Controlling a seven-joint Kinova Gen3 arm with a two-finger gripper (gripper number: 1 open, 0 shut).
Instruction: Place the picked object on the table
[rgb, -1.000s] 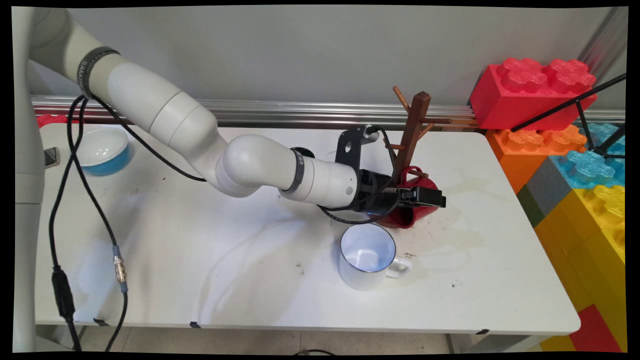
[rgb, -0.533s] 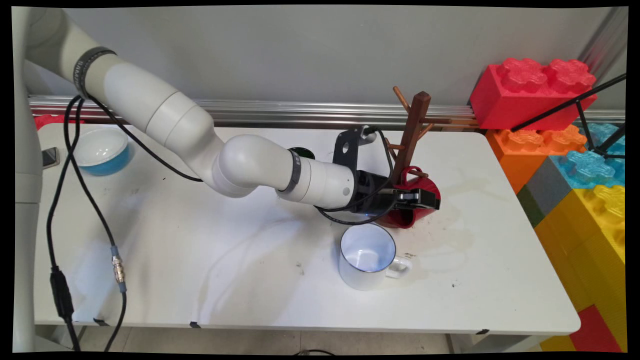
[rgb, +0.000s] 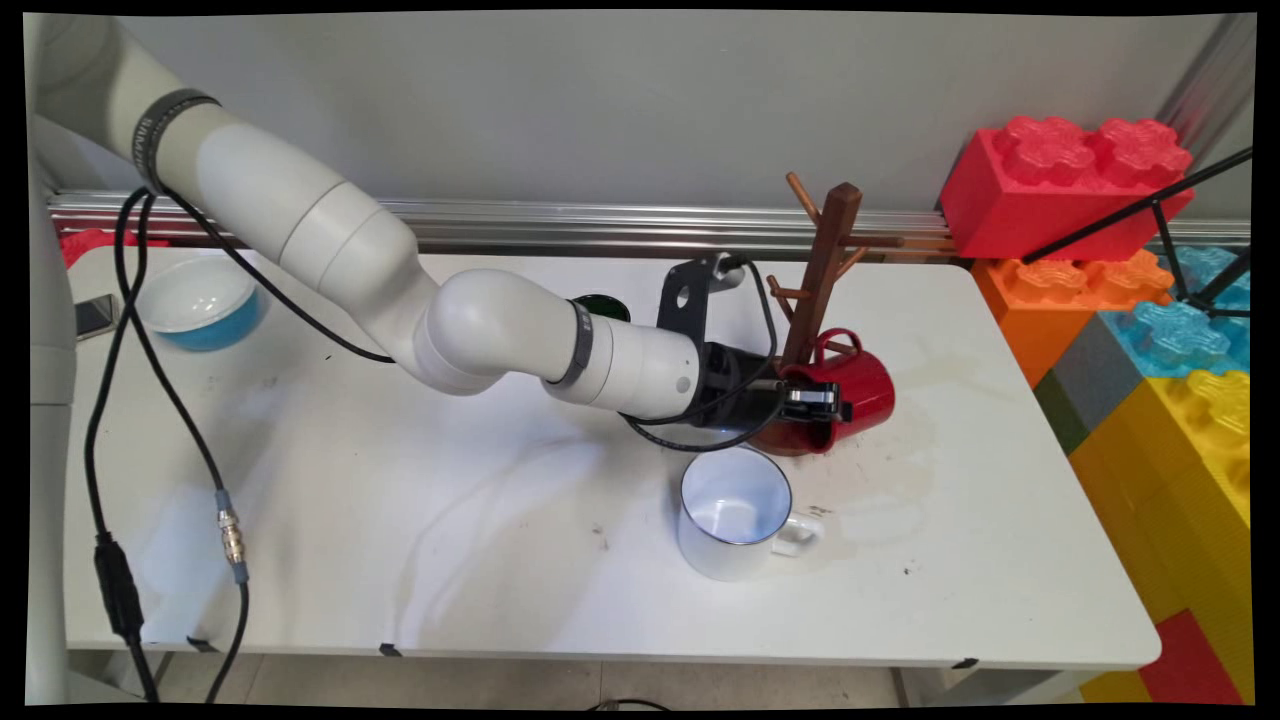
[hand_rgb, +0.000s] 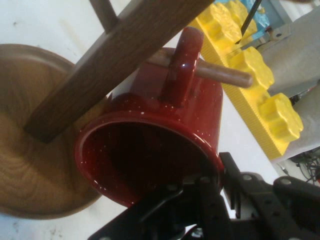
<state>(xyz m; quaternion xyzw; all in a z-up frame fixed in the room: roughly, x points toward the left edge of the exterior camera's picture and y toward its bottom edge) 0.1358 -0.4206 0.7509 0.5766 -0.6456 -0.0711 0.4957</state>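
Gripper (rgb: 822, 400) drew back leftward; red mug (rgb: 850, 385) now more exposed, hanging on rack peg (hand_rgb: 220, 72).

No legible text, label, brand, number or sign appears in either view. The dark band (rgb: 165, 135) on the arm bears unreadable lettering.

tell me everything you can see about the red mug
The red mug looks like glossy dark red enamel with fine pale speckles and a loop handle. It hangs tilted on its side, its handle threaded over a low wooden peg of the mug tree, its open mouth turned toward the arm. The pincer has one finger inside the mouth and one outside, at the rim. The mug's body rests against the tree's post, above its round wooden base.
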